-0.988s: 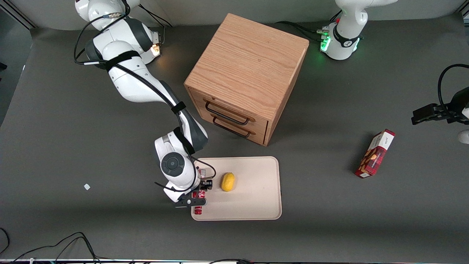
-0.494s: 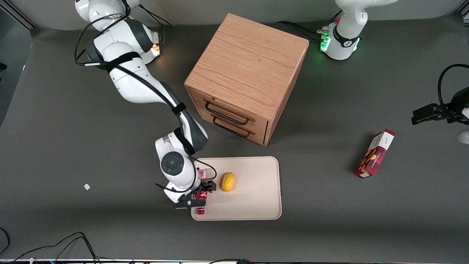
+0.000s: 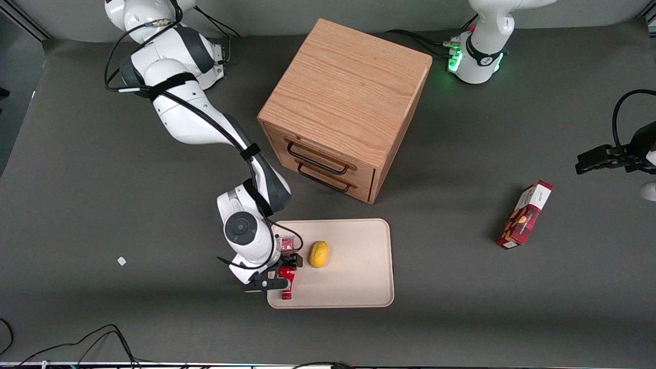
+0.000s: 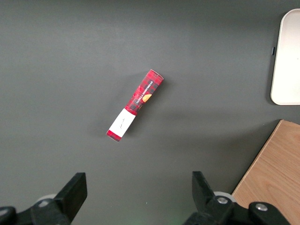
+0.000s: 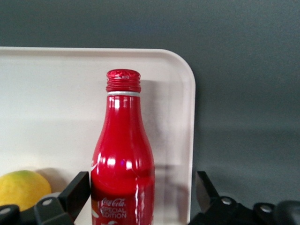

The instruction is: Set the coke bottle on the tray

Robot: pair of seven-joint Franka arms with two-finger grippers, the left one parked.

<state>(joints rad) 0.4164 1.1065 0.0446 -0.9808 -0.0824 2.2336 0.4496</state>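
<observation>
We see the coke bottle [image 3: 286,283] lying on the tray [image 3: 359,287], at its edge toward the working arm's end of the desk [image 3: 102,215]. The wrist view alone shows the bottle's cap [image 5: 123,80] and a wide gap on one side: the claw [image 3: 279,274] stands released, straddling it. A lemon [image 3: 319,254] lies beside it; a snack box [image 3: 524,214] lies toward the parked arm's end.

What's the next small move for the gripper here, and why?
Probably a straight lift away. The coke bottle already lies on the tray near its corner, beside the lemon, and the gripper is open with a gap on one side only, so clearing it without nudging the bottle looks right.
</observation>
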